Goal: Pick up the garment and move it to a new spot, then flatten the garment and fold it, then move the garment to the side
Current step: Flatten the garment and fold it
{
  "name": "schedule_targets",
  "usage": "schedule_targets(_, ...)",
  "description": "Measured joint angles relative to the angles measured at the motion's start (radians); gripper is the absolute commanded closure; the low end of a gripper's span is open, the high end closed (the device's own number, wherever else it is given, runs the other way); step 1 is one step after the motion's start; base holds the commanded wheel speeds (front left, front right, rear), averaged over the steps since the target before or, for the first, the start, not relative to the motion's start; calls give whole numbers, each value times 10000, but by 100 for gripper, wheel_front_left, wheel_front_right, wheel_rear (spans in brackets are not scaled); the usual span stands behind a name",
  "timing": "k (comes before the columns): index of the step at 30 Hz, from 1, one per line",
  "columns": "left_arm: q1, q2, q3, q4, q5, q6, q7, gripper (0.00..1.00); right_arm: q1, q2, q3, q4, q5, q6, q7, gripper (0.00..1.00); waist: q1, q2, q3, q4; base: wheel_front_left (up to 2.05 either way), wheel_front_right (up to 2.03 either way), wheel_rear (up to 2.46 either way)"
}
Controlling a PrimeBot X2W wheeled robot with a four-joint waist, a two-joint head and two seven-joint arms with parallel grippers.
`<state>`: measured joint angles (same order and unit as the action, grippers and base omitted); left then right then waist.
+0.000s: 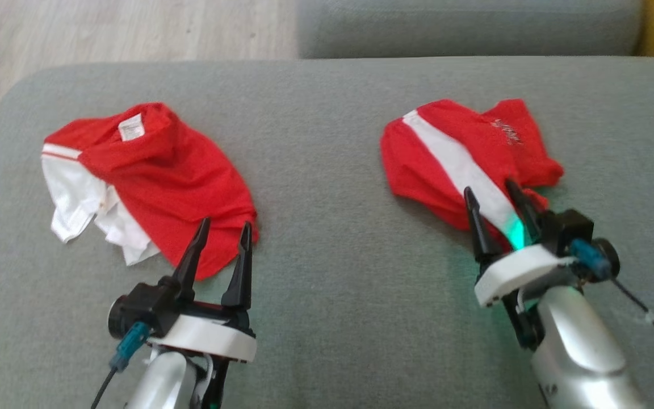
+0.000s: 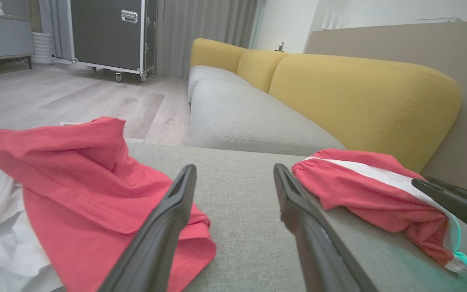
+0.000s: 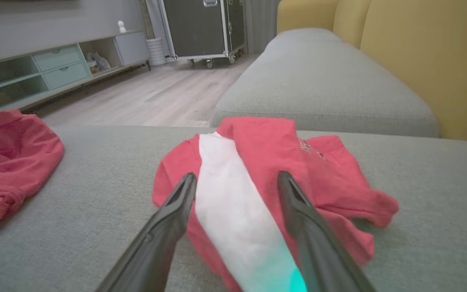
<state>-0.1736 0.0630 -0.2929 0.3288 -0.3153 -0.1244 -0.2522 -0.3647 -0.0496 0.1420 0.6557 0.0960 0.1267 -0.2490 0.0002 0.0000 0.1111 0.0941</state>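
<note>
Two crumpled red garments lie on the grey sofa cushion (image 1: 327,170). The left garment (image 1: 162,170) has white parts and a neck label; its near hem also shows in the left wrist view (image 2: 95,202). My left gripper (image 1: 225,224) hovers open at that garment's near right corner, fingers apart (image 2: 235,168). The right garment (image 1: 463,153) carries a broad white stripe (image 3: 233,202). My right gripper (image 1: 490,187) is open over its near end, one finger on each side of the stripe (image 3: 237,175), holding nothing.
A second grey cushion (image 1: 463,25) lies beyond the work cushion, with yellow backrests (image 2: 363,97) to the right. Wooden floor (image 1: 105,28) drops off at the far left. A wheeled black case (image 2: 112,36) and a low cabinet (image 3: 55,65) stand farther off.
</note>
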Motion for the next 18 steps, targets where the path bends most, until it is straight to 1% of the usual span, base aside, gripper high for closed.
schedule_targets(2,-93,-29,-6,36,15,-2,0,0,-387,-12,-104,510,56,-2,-2,0,-1,0,101,139,0,0,0)
schedule_targets(3,-113,-40,-6,42,15,-2,0,0,-558,-17,-138,757,171,-2,-2,9,-1,0,140,207,0,0,0)
schedule_targets(4,-116,-52,-4,59,15,-2,0,0,-707,-35,-125,1028,213,0,0,42,0,0,171,270,0,0,0)
schedule_targets(5,-116,-59,-4,79,15,-4,0,0,-839,-48,-98,1302,213,-2,27,76,0,0,194,327,0,0,0)
schedule_targets(6,-116,-61,4,81,15,-4,0,0,-950,-48,-65,1551,215,0,27,100,-1,0,213,374,0,0,0)
schedule_targets(9,-128,-69,12,82,15,-4,0,0,-1176,-79,169,1904,219,0,25,100,0,0,241,475,0,0,0)
schedule_targets(12,-136,-77,44,88,15,-6,0,0,-1375,-86,393,1824,364,0,12,100,-2,0,191,492,0,0,0)
schedule_targets(16,-133,-94,88,153,15,-6,0,0,-1366,-102,989,846,359,0,12,100,-2,0,60,429,0,0,0)
schedule_targets(18,-132,-98,115,163,15,-21,0,0,-1320,-119,1626,244,359,0,10,100,-2,0,-4,373,0,0,0)
